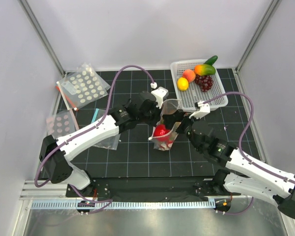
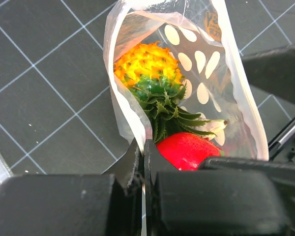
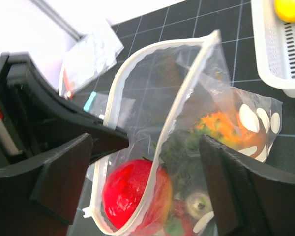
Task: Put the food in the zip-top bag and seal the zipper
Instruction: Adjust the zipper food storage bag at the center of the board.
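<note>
The zip-top bag [image 1: 168, 129], clear with white dots, stands mouth-up at the mat's middle. Inside it lie the pineapple [image 2: 146, 64] with its green crown and the round red fruit [image 2: 187, 150]. My left gripper [image 2: 143, 150] is shut on the bag's left mouth edge and holds it up. My right gripper [image 3: 147, 182] is open wide, one finger on each side of the bag. The zipper [image 3: 182, 108] runs along the open mouth, its two strips apart. The red fruit [image 3: 130, 191] and the pineapple [image 3: 221, 128] also show in the right wrist view. Eggplant and chili are not visible.
A white basket [image 1: 214, 101] at the back right holds a peach [image 1: 189, 74], a lemon [image 1: 183, 84], a mango [image 1: 204, 69] and dark grapes [image 1: 205, 82]. Other dotted bags [image 1: 83, 86] lie at the far left. White walls enclose the table.
</note>
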Controlling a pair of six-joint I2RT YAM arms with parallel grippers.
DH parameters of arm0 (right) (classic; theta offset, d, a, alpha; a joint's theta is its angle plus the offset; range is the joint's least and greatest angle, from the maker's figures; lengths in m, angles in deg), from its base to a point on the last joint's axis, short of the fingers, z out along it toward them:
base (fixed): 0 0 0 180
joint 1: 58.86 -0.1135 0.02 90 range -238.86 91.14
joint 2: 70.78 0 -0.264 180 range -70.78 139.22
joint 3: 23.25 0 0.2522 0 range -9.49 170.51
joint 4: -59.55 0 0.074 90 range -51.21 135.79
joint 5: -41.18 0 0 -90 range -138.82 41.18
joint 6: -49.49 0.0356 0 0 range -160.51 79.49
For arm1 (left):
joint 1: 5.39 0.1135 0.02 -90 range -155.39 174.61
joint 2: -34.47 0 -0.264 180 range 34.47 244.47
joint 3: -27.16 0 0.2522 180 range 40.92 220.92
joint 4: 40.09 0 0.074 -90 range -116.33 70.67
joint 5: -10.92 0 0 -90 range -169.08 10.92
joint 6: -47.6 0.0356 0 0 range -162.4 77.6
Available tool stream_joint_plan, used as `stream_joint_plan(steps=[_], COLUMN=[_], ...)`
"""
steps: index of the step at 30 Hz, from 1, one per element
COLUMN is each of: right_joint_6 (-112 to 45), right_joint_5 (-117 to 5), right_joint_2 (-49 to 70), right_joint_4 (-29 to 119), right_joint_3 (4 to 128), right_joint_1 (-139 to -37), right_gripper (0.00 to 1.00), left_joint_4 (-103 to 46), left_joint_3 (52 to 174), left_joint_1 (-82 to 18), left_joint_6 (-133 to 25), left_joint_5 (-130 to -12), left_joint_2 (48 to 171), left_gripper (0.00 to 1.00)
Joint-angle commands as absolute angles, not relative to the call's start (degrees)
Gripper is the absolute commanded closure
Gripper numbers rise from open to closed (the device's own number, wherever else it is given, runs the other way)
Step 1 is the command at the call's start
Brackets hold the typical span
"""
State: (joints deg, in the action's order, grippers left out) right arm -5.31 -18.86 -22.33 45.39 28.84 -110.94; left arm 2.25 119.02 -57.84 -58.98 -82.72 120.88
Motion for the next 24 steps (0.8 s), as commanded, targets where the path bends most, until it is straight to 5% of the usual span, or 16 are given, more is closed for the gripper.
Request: stream_joint_plan(steps=[1, 18, 24], right_joint_6=[-0.4, -8.9, -22.9], right_joint_5=[-12.7, -7.8, -4.4], right_joint_2=[-22.5, -24.1, -22.5], right_joint_4=[49.2, 40.9, 33.6], right_joint_3=[28.7, 33.9, 41.4], right_joint_1=[-111.2, -111.2, -111.0], right_gripper=[0.00, 0.03, 0.16], left_joint_4=[-1.8, -3.7, -3.9], left_joint_3=[118.6, 117.1, 117.1], left_joint_1=[-58.3, -58.5, -58.5], left_joint_6=[-57.0, -55.4, -55.0], left_joint_5=[-84.5, -86.6, -86.8], left_joint_2=[118.2, 117.4, 117.6], left_gripper=[1.00, 1.00, 1.00])
